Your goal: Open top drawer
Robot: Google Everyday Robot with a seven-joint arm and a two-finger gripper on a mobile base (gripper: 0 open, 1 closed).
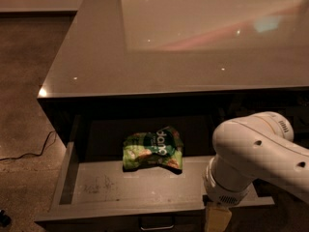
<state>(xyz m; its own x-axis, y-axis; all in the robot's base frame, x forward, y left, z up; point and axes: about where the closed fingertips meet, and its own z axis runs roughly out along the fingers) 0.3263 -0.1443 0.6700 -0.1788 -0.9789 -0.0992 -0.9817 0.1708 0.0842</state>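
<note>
The top drawer [96,187] stands pulled out from under the grey counter, and its scuffed grey interior shows. Its small metal pull handle [157,223] sits at the centre of the front, at the bottom edge of the view. A green snack bag [153,150] lies inside the drawer, towards the back. My white arm [256,153] reaches in from the right. My gripper [217,219] hangs at the drawer's front edge, right of the handle, and is cut off by the bottom of the view.
The glossy grey counter top [193,37] spans the upper view. A speckled floor [24,81] lies to the left, with a dark cable [34,151] on it. The drawer's left side wall [65,170] juts out over the floor.
</note>
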